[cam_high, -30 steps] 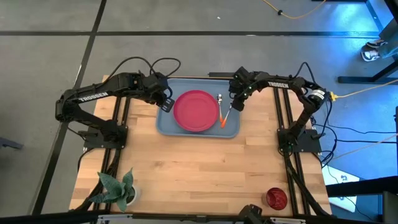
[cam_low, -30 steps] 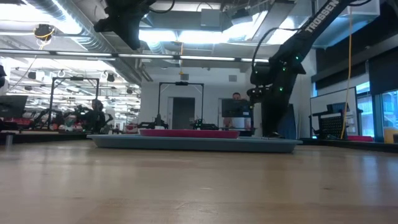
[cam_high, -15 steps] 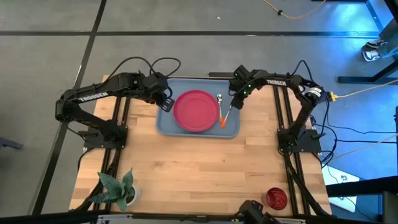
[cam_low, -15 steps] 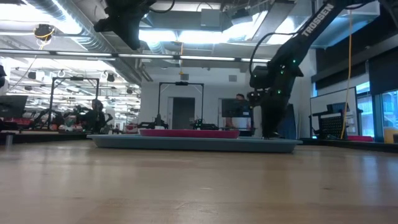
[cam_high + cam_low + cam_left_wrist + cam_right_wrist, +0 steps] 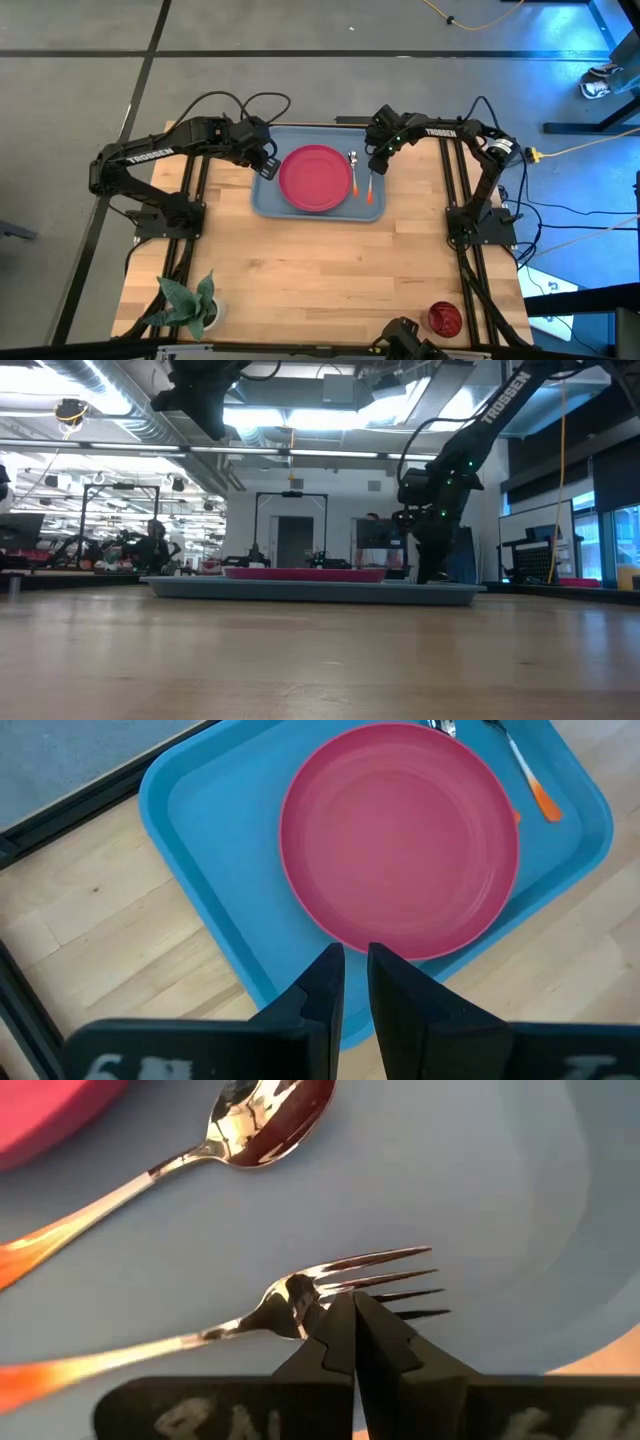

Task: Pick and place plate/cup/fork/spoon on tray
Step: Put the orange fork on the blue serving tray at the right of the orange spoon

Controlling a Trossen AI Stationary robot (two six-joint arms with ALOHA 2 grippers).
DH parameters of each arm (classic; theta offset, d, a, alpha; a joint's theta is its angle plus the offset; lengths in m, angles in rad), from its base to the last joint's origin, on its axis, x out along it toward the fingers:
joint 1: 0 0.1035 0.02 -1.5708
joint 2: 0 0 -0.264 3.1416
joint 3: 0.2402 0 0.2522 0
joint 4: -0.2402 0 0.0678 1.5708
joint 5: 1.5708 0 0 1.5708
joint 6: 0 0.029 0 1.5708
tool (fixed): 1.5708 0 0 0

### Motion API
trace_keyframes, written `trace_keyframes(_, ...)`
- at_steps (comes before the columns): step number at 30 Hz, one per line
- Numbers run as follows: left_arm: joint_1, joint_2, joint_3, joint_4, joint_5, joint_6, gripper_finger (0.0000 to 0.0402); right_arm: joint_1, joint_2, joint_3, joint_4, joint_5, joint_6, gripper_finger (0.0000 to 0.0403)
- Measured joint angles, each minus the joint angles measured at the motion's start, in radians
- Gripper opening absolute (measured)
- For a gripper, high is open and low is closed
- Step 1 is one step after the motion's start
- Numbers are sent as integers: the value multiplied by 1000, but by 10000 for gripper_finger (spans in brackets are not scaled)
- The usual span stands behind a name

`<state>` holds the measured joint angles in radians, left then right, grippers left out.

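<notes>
We are seeing the plate (image 5: 315, 178), spoon (image 5: 180, 1142) and fork (image 5: 300, 1305) lying in the tray (image 5: 268, 198). The right tool (image 5: 350, 1335) is closed, empty, nudging the fork straight. The cup (image 5: 444, 318) is sitting on the desk (image 5: 320, 270), well apart.

My overhead camera looks straight down on the whole bench (image 5: 320, 260). My low one looks level across it. My wrist cameras sit close above the tray (image 5: 210, 850), which all four views share.
</notes>
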<state>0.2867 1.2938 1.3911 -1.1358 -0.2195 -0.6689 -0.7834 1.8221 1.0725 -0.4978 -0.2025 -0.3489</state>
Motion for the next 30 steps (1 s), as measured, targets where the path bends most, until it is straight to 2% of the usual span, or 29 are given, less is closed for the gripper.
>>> trace_keyframes(17, 0, 0, 0, 0, 0, 0, 41, 0, 0, 1, 38, 1, -15, 0)
trace_keyframes(20, 0, 0, 0, 0, 0, 0, 41, 9, 0, 35, -36, -42, 5, 0)
trace_keyframes(30, 0, 0, 0, 0, 0, 0, 41, 42, 49, 175, -2, -100, 34, 0)
